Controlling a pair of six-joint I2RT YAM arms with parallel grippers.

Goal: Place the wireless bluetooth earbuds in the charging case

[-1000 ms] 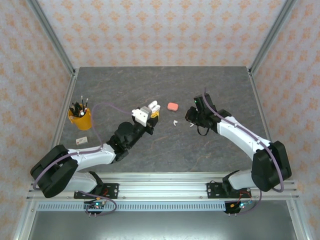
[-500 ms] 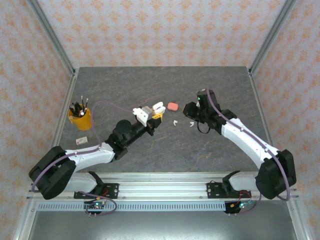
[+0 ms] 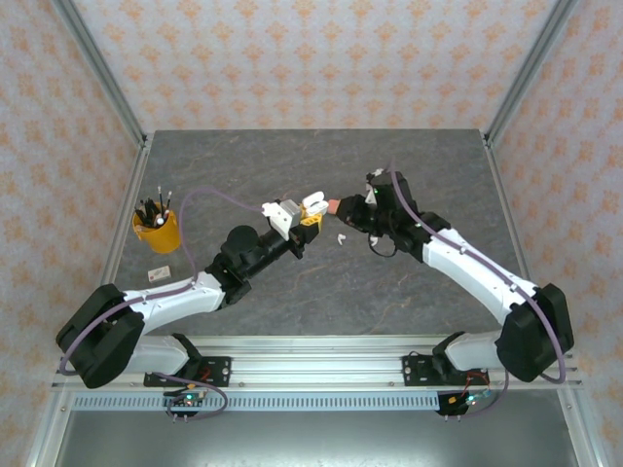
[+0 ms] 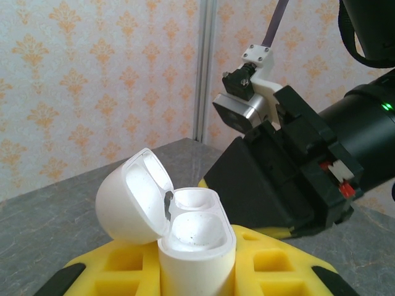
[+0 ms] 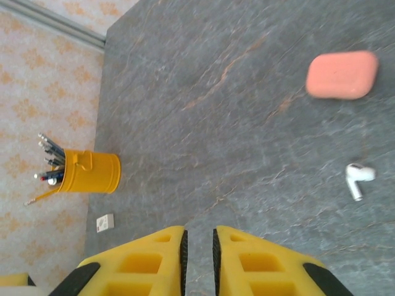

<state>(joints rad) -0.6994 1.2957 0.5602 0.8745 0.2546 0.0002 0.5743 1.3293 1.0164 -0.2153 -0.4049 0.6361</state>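
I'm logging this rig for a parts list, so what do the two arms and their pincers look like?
The left arm and right arm are white shells between black joints, each trailing a purple cable. The left pincer and right pincer have yellow recessed fingers with black patches.

Lab robot cell: aluminium frame (image 3: 101, 70), patterned panels (image 3: 292, 58), grey table (image 3: 292, 165)

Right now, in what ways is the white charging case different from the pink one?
Lid: the white charging case is open, its lid tipped back, while the pink case is shut.
Support: the white charging case stands upright, clamped in the left gripper, while the pink case lies flat on the table.
Colour: one is white, the other salmon-pink.
Both are smooth, rounded, pebble-like shells.
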